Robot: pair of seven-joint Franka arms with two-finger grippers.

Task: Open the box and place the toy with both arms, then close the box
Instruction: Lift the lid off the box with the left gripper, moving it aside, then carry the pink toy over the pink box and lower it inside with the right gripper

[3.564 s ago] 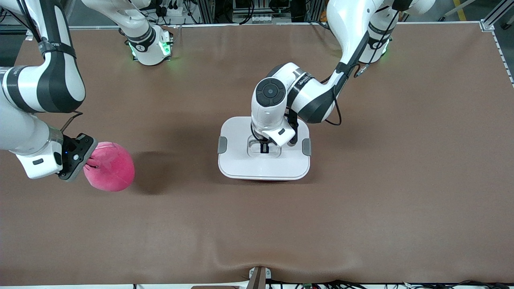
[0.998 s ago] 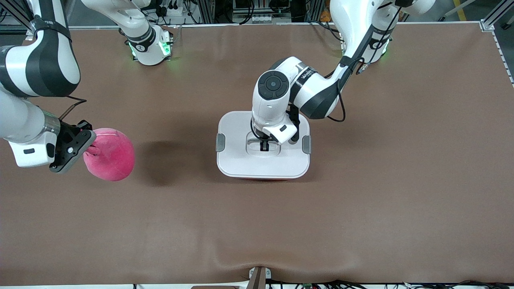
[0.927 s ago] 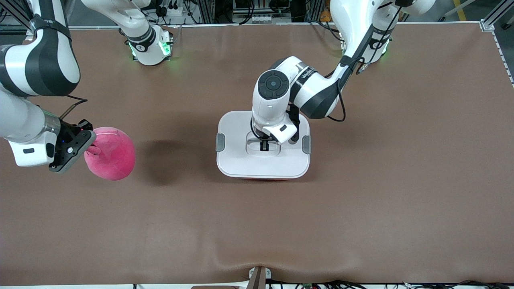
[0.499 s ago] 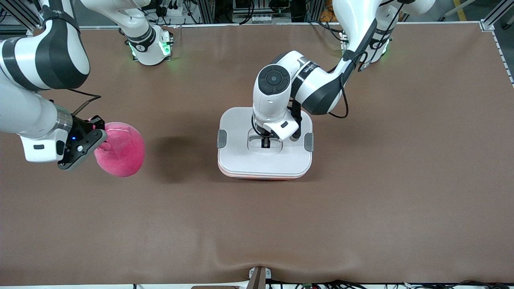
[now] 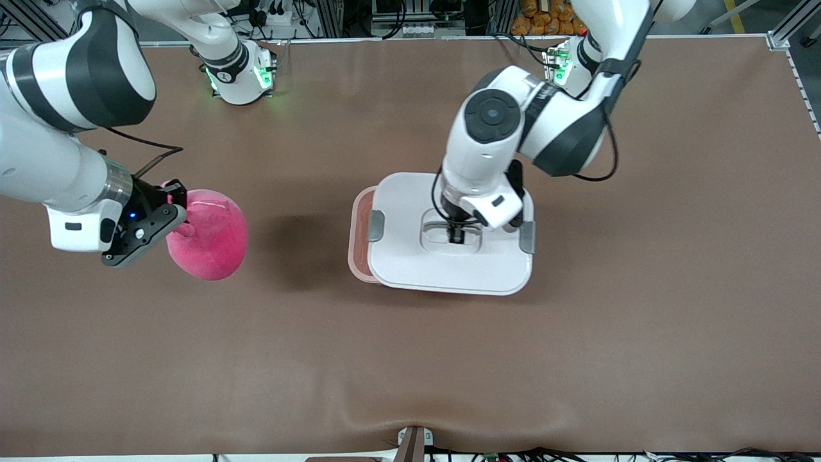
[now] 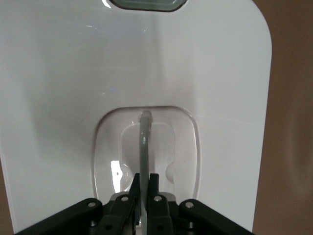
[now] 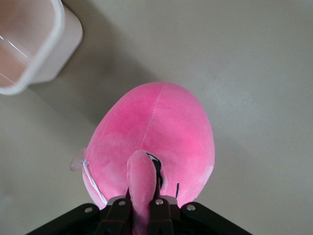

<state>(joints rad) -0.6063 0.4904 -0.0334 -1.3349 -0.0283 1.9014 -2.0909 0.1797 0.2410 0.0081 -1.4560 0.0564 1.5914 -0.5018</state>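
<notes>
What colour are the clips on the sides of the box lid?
The clips on the white lid are grey, clearest in the front view.

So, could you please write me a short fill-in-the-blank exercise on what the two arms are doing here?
1. The left gripper is shut on the lid's ____.
2. The right gripper holds the pink ____.
3. The white lid sits shifted toward the ____ arm's end, exposing the box rim.

Missing words: handle; toy; left
</notes>
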